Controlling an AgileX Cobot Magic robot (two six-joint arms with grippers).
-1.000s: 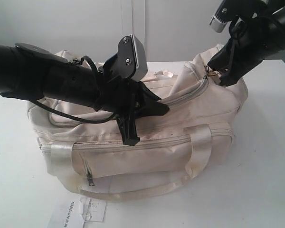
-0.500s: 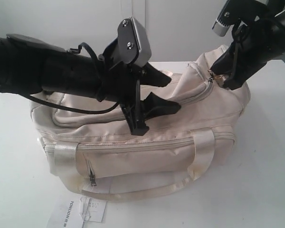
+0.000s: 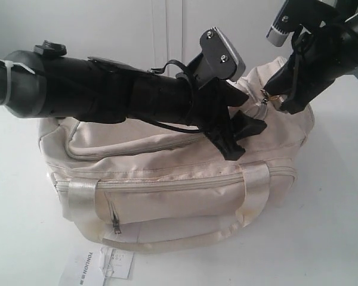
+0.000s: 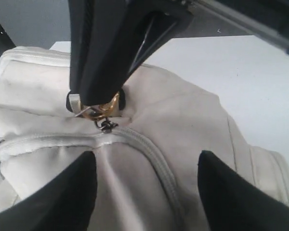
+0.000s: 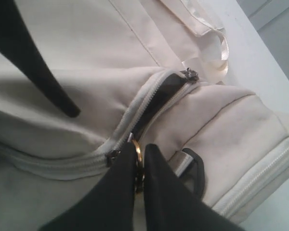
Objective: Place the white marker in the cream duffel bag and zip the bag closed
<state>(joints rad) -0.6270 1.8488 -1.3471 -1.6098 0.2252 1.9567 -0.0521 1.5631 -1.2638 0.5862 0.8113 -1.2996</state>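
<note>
Place: the bag (image 3: pixel 167 196) lies on the white surface (image 3: pixel 334 208).
Axis: its long side runs from 9 to 3 o'clock in the exterior view, and the top zip (image 4: pixel 149 159) faces up.
Marker: the marker is in no picture. Probably it is inside the bag, so where it points and how its long axis lies I cannot tell.
Right arm: the right gripper (image 5: pixel 139 148) is closed on the brass ring (image 4: pixel 106 107) at the 2 o'clock end of the bag, which stands higher than the rest.
Left arm: the left gripper (image 4: pixel 145 156) is wide open and holds nothing. It hangs over the bag top, near the zip pull (image 4: pixel 106 126) just below the ring.
Gap: the right wrist view shows a short stretch of black lining (image 5: pixel 166 89), so the zip seems not fully closed.
Risk one: the open fingers may catch loose fabric instead of the small pull.
Risk two: if the ring slips, the end drops, the zip goes slack and may jam.
</note>
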